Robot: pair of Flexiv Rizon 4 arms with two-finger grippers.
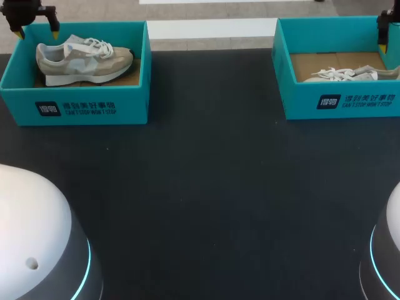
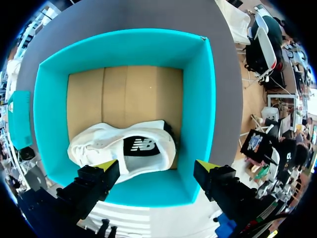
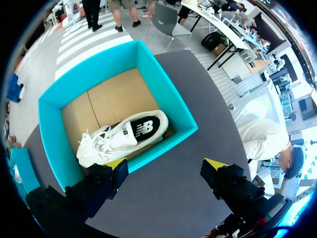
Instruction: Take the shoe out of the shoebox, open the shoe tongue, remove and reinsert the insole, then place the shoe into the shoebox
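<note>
Hovering released by boxed shoes (image 1: pixel 84 59) (image 1: pixel 344 74): L end effector (image 2: pixel 156 164), R end effector (image 3: pixel 165 162).

The left arm's black two-finger gripper with yellow tips (image 2: pixel 156 165) hung at the far left, pointing straight down, its fingers spread wide apart and gripping nothing. The right arm's matching black gripper (image 3: pixel 166 163) hung at the far right, slightly tilted, its fingers likewise spread wide. The left arm's white domed housing (image 1: pixel 31 231) and the right arm's white domed housing (image 1: pixel 390 244) sat at the near corners.
</note>
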